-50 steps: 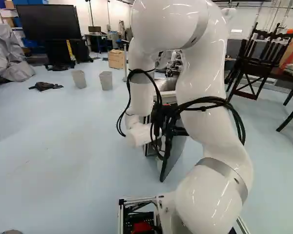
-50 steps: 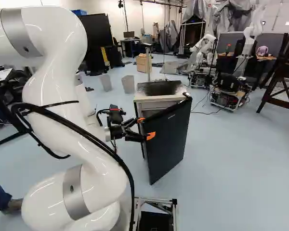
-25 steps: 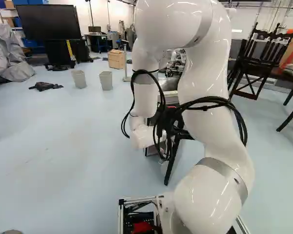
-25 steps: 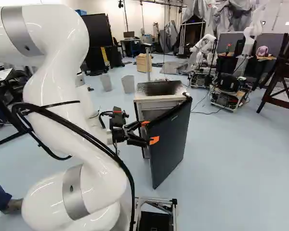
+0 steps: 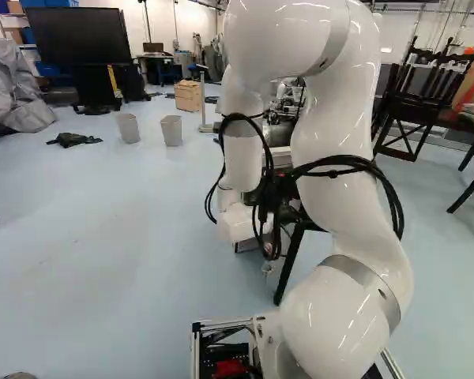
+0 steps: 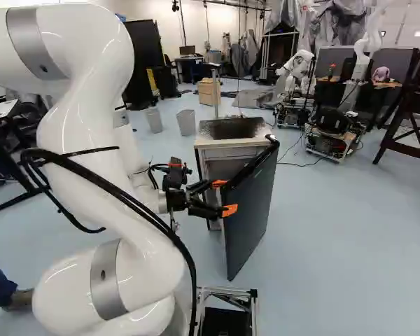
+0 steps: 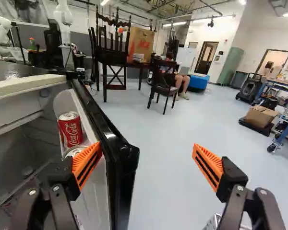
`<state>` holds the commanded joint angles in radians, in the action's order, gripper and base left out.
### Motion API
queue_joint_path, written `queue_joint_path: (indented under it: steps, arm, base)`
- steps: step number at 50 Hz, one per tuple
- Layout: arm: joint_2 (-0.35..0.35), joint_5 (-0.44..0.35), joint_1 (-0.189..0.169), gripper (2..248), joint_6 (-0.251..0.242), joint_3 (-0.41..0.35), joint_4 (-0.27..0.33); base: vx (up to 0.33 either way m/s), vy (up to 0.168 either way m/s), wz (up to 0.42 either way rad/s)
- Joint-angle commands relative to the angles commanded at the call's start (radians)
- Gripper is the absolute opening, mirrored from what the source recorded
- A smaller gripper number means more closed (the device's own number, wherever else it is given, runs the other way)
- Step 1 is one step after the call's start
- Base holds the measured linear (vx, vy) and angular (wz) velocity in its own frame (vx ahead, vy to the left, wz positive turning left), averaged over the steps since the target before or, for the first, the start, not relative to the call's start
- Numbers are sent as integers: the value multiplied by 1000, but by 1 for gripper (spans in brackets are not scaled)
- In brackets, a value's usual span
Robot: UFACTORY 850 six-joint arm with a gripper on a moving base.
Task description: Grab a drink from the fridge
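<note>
In the right base view my gripper [image 6: 225, 197] stands at the near edge of the black fridge door [image 6: 250, 217], which is swung out from the small fridge [image 6: 231, 143]. The wrist view shows the gripper [image 7: 148, 159] open. One finger reaches inside the door, against or very close to its inner side; the other stands well off beyond the outer side. The door's edge [image 7: 122, 165] lies between them, ungripped. A red drink can [image 7: 70, 129] sits in the door's inner shelf, and a second can's top [image 7: 75, 151] shows beside it, partly hidden by the inner finger.
Two grey bins [image 5: 171, 130] stand on the floor beyond the fridge. Another robot [image 6: 332, 129] is farther back on the right. A dark chair [image 7: 164, 85] with a seated person is across the room, near a table with stacked chairs [image 7: 114, 48].
The gripper has moved rightward in both base views, its fingers staying open. The fridge door has swung wider with it. Fridge body and base have stayed put.
</note>
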<state>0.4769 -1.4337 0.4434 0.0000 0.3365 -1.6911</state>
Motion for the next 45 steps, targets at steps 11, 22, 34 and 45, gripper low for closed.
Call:
queue_joint_path:
  steps: [11,22,34,45]
  arm:
    - [-1,-9,-34,247,0,-7,-18]
    - [-1,-11,-80,247,0,-7,-35]
    - [-1,-12,-136,247,0,-3,-38]
    - [0,-12,-191,247,0,6,-38]
  base:
    - [0,0,0]
    - [0,0,0]
    - [0,0,0]
    - [0,0,0]
